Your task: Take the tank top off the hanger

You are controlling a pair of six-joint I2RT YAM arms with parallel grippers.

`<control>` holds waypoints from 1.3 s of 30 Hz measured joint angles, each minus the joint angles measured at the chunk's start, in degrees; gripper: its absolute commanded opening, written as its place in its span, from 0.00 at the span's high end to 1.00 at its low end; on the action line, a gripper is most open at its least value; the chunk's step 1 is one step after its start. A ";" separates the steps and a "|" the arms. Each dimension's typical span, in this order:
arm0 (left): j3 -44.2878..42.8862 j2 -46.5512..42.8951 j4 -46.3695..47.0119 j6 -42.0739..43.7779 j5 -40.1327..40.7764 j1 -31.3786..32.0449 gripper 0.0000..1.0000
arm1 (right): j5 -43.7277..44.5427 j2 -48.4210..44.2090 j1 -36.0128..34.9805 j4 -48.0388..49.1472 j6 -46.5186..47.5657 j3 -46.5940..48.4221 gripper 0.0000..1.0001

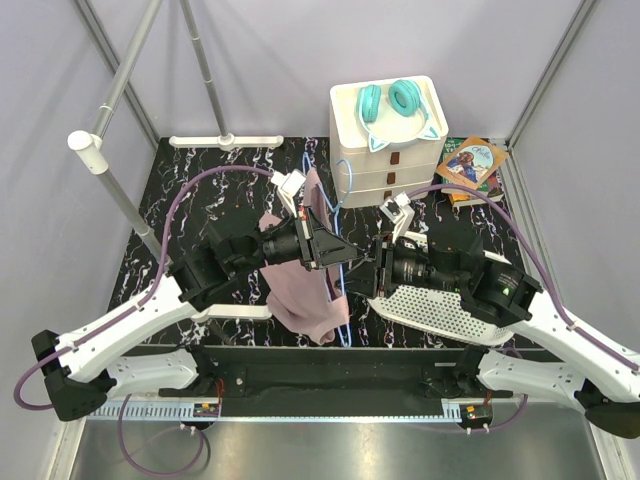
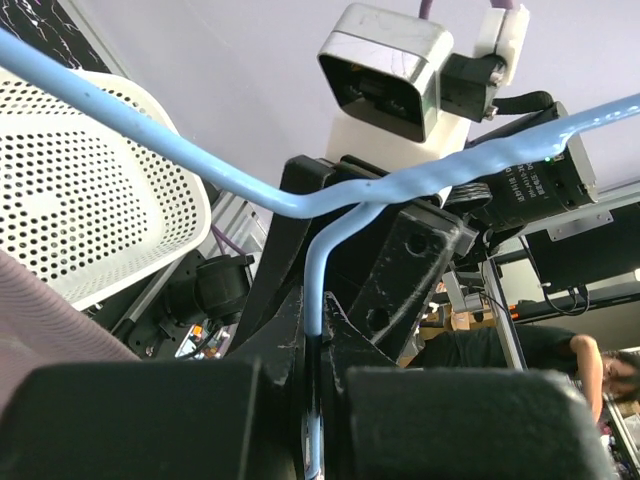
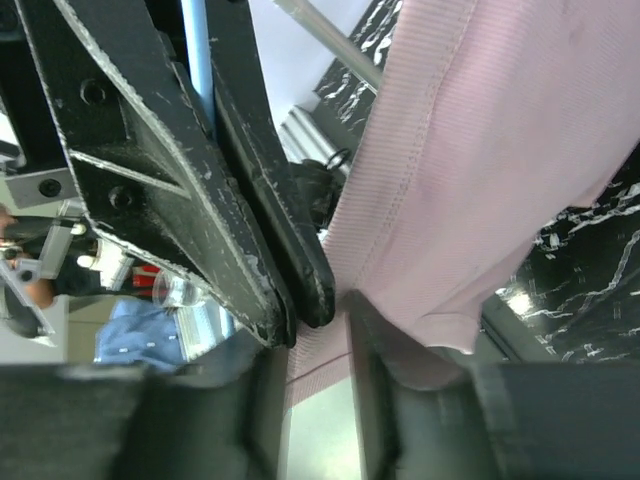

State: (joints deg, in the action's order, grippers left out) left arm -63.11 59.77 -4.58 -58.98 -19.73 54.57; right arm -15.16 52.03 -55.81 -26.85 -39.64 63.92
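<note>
- Left gripper of mine is clamped on the hanger. Its thin light-blue wire comes up out of the slit between my 2 black fingers, then bends and joins the long sloping wire above.
- My right gripper is nearly closed, with the edge of the tank top in the narrow gap between its 2 fingers. The cloth's creases draw in toward that spot.
- From above, my 2 grippers meet almost tip to tip over the middle of the black marbled table, the left reaching in from the left and the right from the right.
- The dusty-pink tank top hangs down around my left gripper. Blue wire shows along its right edge, and its lower part is bunched near the table's front edge.
- The hanger's hook end curves up beside a white drawer unit at the back, and teal headphones lie on top of that unit.
- A white perforated basket lies under my right arm.
- A book lies just right of the drawers.
- A grey rail pole slants up at the far left.
</note>
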 measured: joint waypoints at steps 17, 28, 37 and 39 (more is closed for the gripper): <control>-3.43 -3.56 -9.22 11.63 22.40 0.17 1.00 | -0.96 -2.25 0.11 1.20 -1.90 -1.01 1.00; -9.73 -4.07 -7.04 7.26 30.77 0.11 1.00 | 6.36 -6.95 0.11 -2.08 -4.13 -3.21 1.00; -7.67 -10.93 -12.61 -14.27 26.49 -1.97 1.00 | 11.21 -3.72 0.11 -4.46 -3.65 -2.47 1.00; -6.38 -12.66 -13.14 -17.51 25.64 -2.14 1.00 | 10.69 -1.09 0.11 -4.04 -2.64 -1.20 1.00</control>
State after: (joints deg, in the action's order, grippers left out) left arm -69.49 47.11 -17.72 -76.49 5.91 52.42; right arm -4.47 50.94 -55.70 -30.89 -42.28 62.72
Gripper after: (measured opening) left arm 0.034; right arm 0.011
